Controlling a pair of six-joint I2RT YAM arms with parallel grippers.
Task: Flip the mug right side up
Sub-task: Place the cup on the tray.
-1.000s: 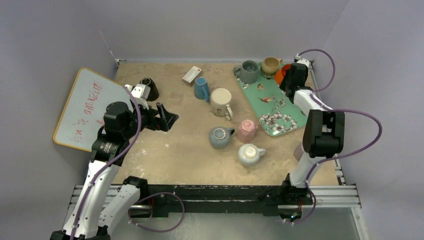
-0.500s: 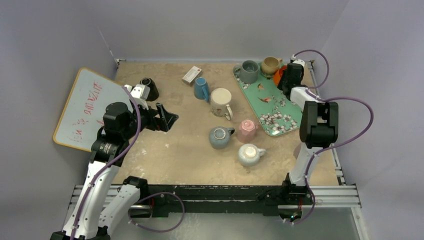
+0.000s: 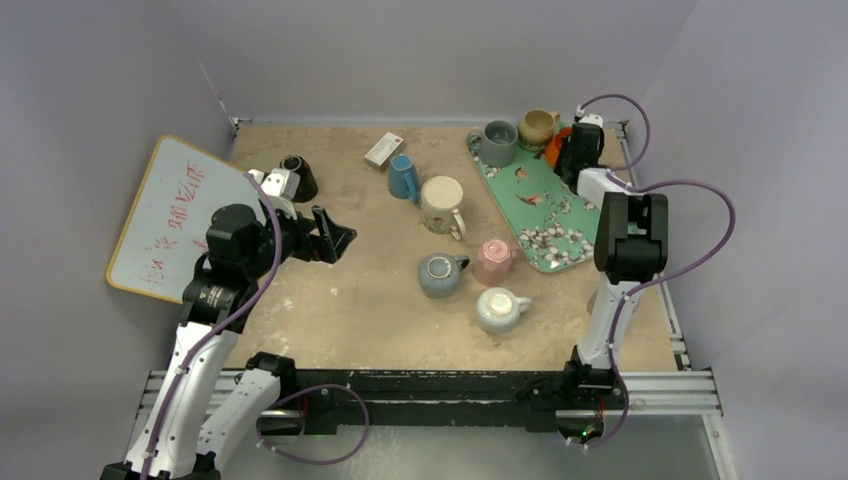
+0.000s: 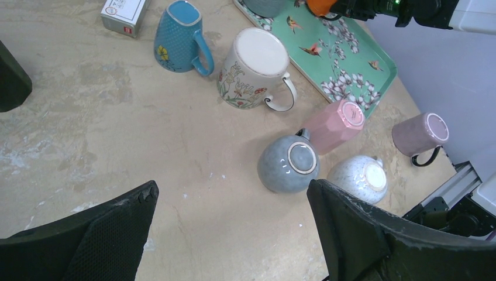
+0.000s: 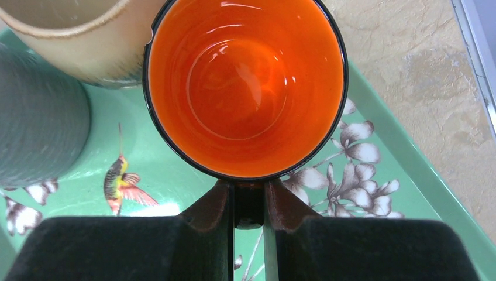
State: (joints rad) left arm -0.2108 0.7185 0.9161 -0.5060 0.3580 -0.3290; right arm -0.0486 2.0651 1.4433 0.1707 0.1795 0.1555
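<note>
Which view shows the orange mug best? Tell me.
Right wrist: the orange mug fills it, interior showing, handle in the right gripper. Top external shows a sliver; left wrist clips it at the edge.

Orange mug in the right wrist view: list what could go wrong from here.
1. The jaws pinch the orange mug only by its thin handle; it may swivel or slip on release.
2. The tan mug sits right beside its rim, the grey mug close by; lowering could knock either.
3. The tray rim is near; landing on it could tip the mug.
</note>
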